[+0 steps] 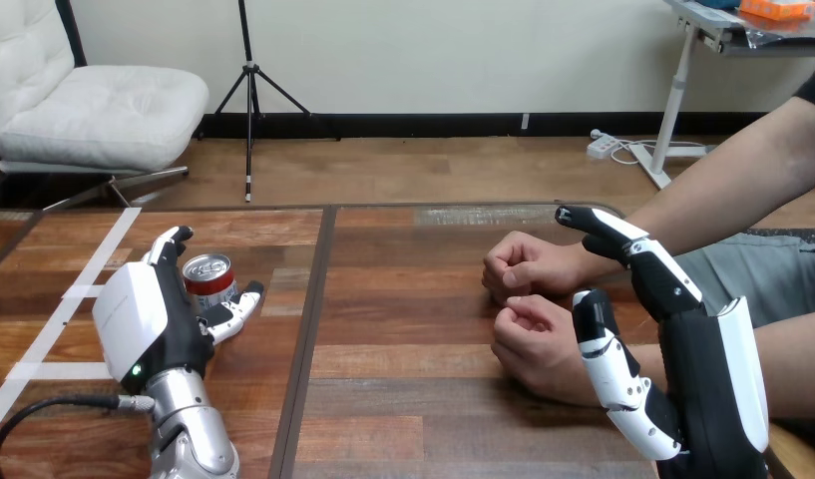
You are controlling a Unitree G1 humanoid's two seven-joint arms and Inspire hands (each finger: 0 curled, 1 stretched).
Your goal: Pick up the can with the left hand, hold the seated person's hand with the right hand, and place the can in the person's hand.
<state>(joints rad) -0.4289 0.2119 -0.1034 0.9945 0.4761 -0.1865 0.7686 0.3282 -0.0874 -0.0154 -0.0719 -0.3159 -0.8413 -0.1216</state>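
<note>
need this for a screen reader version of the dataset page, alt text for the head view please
The robot's open left hand brackets an upright red can on the wooden table, thumb and fingers on either side of it. At right, its right hand holds curved fingers beside the person's two fists, which rest on the table.
</note>
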